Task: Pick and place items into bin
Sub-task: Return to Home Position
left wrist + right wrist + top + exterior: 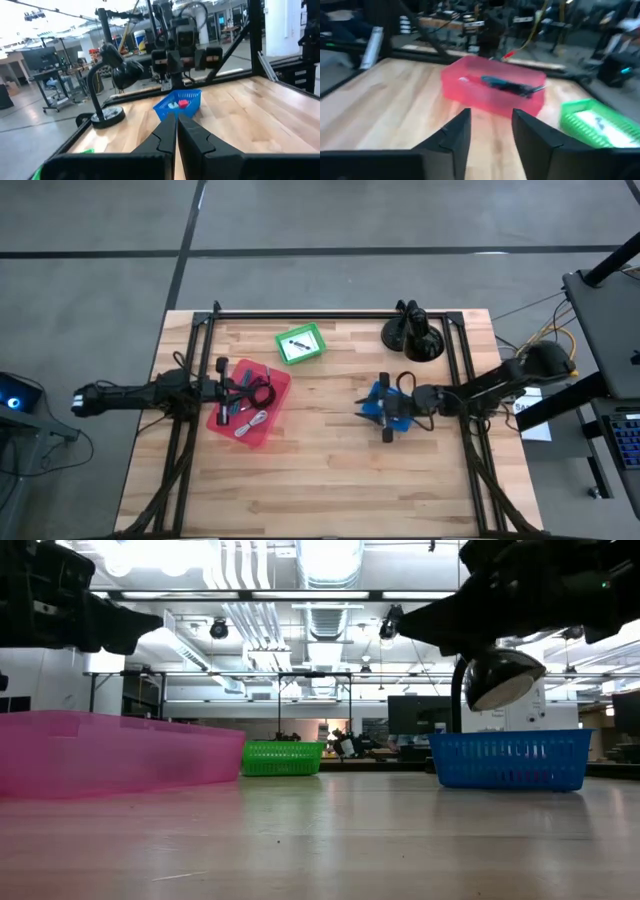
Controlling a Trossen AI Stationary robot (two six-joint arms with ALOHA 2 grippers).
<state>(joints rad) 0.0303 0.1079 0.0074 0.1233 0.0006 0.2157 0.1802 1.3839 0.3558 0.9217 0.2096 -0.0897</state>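
The cables (258,395) are found lying inside the pink bin (272,430), directly beneath the left gripper (236,387), whose fingers are pressed together on nothing, while the right gripper (386,415), partly open and empty, is held over the blue bin (374,394).

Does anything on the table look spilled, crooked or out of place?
Nothing spilled. The pink plastic bin sits skewed to the table edges, the green basket too. Left tool hovers over the pink bin, shut; right tool over the blue basket, open.
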